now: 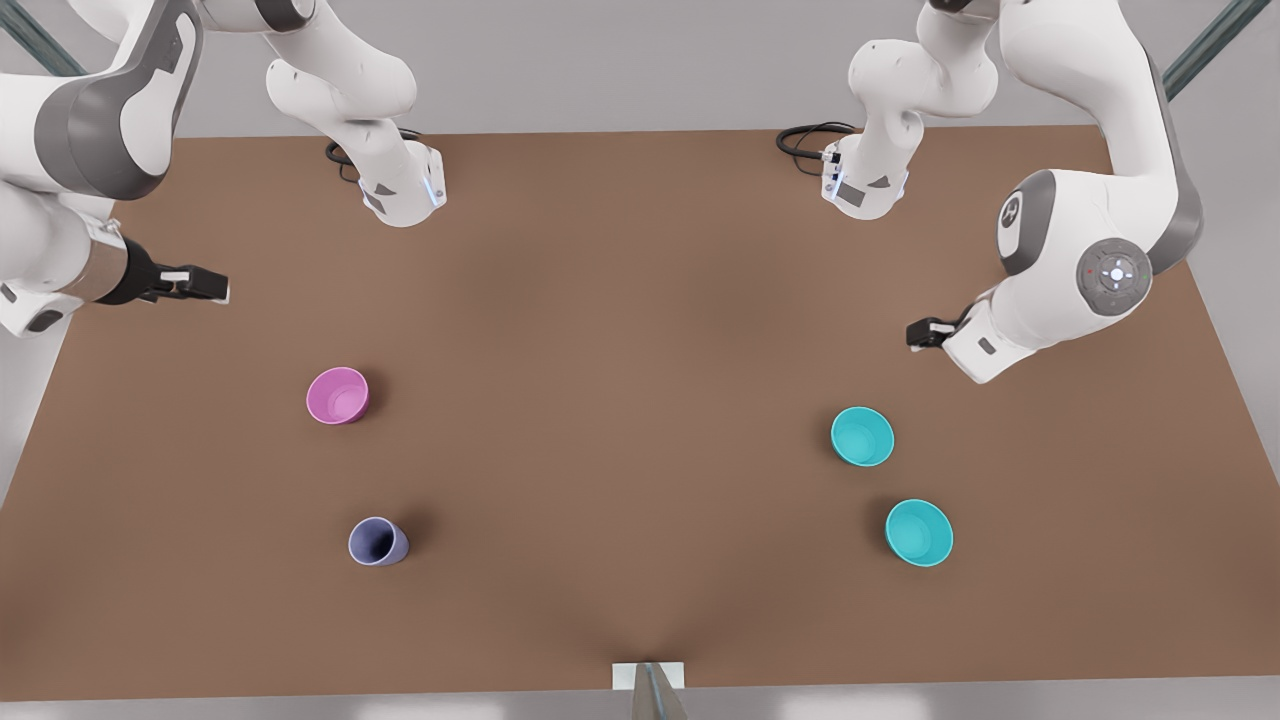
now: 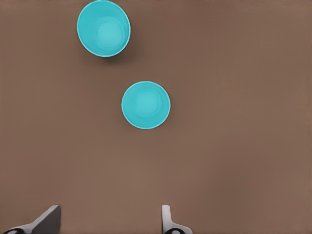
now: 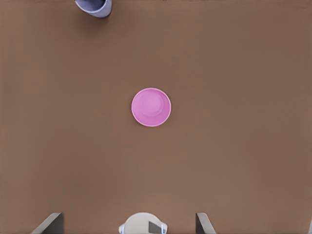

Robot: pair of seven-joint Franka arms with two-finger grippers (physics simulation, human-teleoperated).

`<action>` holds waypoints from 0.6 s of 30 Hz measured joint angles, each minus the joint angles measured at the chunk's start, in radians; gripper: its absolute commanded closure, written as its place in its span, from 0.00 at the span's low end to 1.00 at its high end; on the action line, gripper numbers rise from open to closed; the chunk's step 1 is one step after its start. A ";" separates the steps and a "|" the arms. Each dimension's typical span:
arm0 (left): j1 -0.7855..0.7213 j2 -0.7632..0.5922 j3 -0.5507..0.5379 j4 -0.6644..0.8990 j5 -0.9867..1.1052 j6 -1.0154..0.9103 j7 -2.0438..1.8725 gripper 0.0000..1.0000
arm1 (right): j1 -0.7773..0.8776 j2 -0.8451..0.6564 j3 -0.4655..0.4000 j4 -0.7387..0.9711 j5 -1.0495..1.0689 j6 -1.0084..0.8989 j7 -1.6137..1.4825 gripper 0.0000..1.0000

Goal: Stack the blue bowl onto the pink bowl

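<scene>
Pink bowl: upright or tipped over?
Upright: the pink bowl sits mouth up on the table, its inside showing, empty.

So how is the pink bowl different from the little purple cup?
The pink bowl is magenta, the purple cup lavender. The pink bowl looks wider, the purple cup narrower. In the front view the pink bowl sits farther up the table, the purple cup nearer the bottom edge. Both stand upright, empty and untouched.
</scene>
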 measured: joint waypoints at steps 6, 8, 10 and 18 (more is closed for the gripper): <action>0.001 -0.001 0.000 0.000 -0.002 0.011 0.004 0.00 | -0.077 0.082 -0.005 0.007 -0.002 0.020 -0.016 0.00; 0.001 0.000 0.000 0.000 -0.002 0.013 0.005 0.00 | -0.121 0.107 -0.002 -0.013 -0.032 0.062 -0.027 0.00; 0.001 0.000 0.000 0.000 -0.002 0.015 0.006 0.00 | -0.117 0.089 -0.003 -0.143 -0.057 0.120 -0.036 0.00; 0.017 0.002 0.000 0.000 -0.002 0.017 0.010 0.00 | -0.221 -0.030 -0.011 -0.751 -0.011 0.553 -0.059 0.00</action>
